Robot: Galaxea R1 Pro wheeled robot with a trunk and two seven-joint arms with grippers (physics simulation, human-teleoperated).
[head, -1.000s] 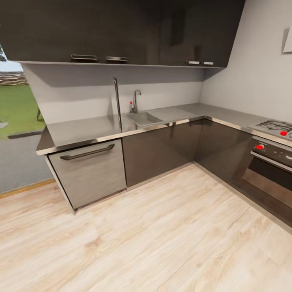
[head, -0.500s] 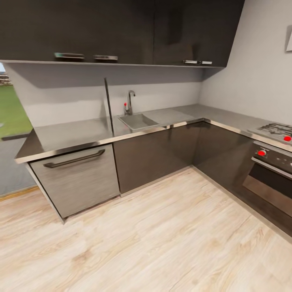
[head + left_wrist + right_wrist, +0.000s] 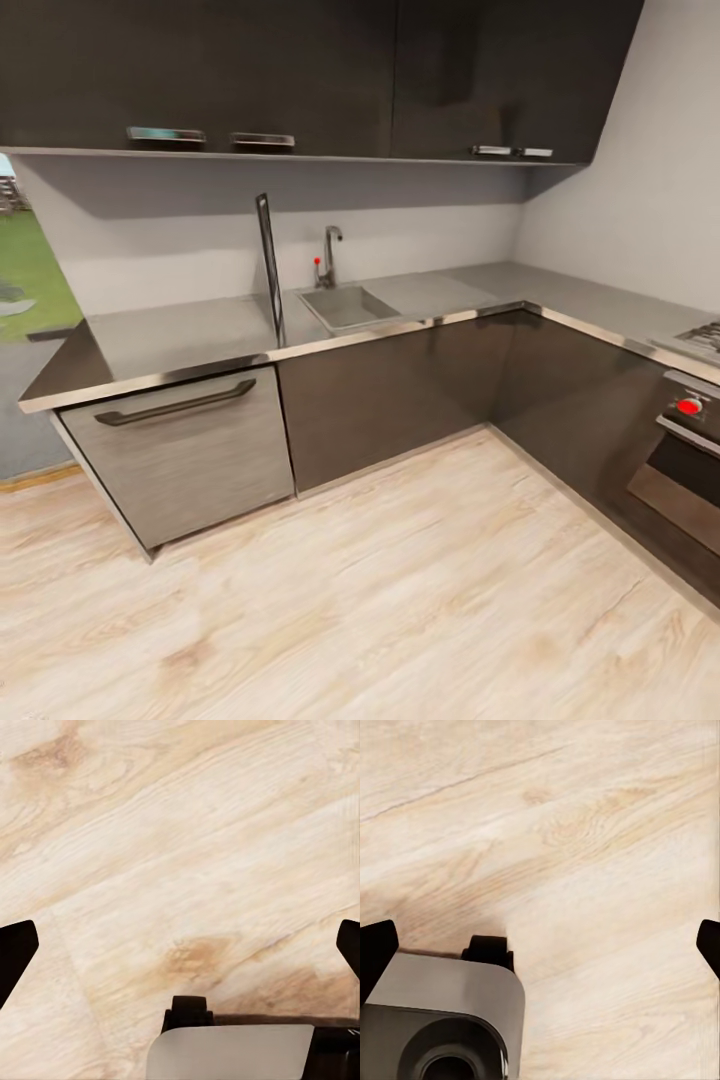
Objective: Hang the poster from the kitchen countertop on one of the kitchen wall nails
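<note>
The poster (image 3: 268, 268) stands upright on the kitchen countertop (image 3: 190, 335), just left of the sink; I see it almost edge-on as a thin dark strip, its picture side hidden. The countertop runs along the back wall and turns the corner toward the right. The wall nails are out of view. My left gripper (image 3: 180, 952) hangs open over bare wooden floor, its dark fingertips (image 3: 15, 952) far apart. My right gripper (image 3: 540, 952) is open too, above the floor and part of my base (image 3: 442, 1020).
A sink (image 3: 347, 305) with a tap (image 3: 329, 255) sits in the counter's middle. A steel dishwasher front (image 3: 180, 455) lies under the left end, dark upper cabinets (image 3: 300, 70) above. An oven with a red knob (image 3: 689, 407) is at the right. Light wood floor (image 3: 400, 600) spreads before the counter.
The whole head view has shifted, so the camera has moved: the kitchen corner sits further right and the hob has slid mostly off the right edge. Nothing on the counter has moved.
</note>
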